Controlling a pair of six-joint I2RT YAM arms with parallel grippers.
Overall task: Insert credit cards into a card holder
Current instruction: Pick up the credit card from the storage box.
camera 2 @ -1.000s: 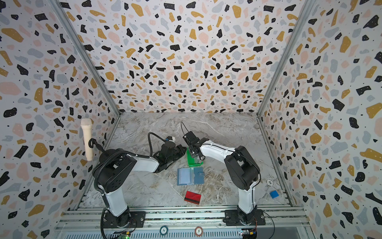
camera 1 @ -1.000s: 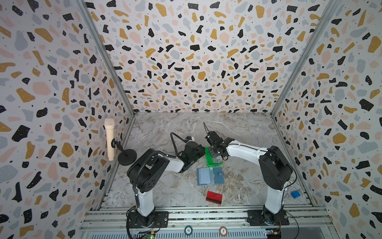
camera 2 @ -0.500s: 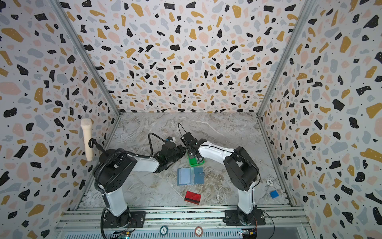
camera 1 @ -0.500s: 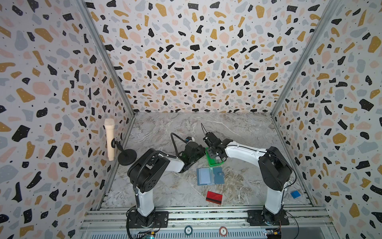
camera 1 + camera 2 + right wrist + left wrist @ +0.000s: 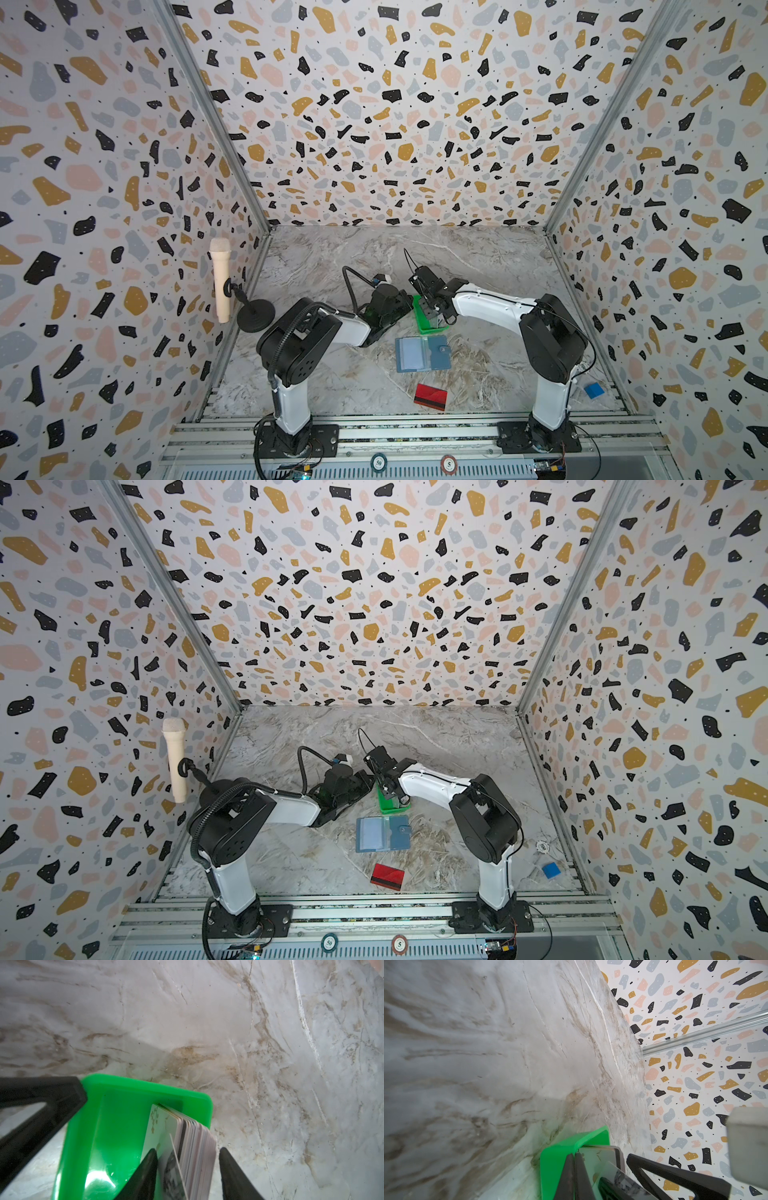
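I have the left arm (image 5: 353, 328) and the right arm (image 5: 490, 301) both stretched low toward the middle, wrists almost meeting. The left gripper (image 5: 574, 1159) has its jaws pressed together. The right gripper (image 5: 188, 1150) tilts downward with its jaws parted.

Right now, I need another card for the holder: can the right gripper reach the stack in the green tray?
Probably yes: the right gripper stands open astride the card stack in the green tray, with nothing between.
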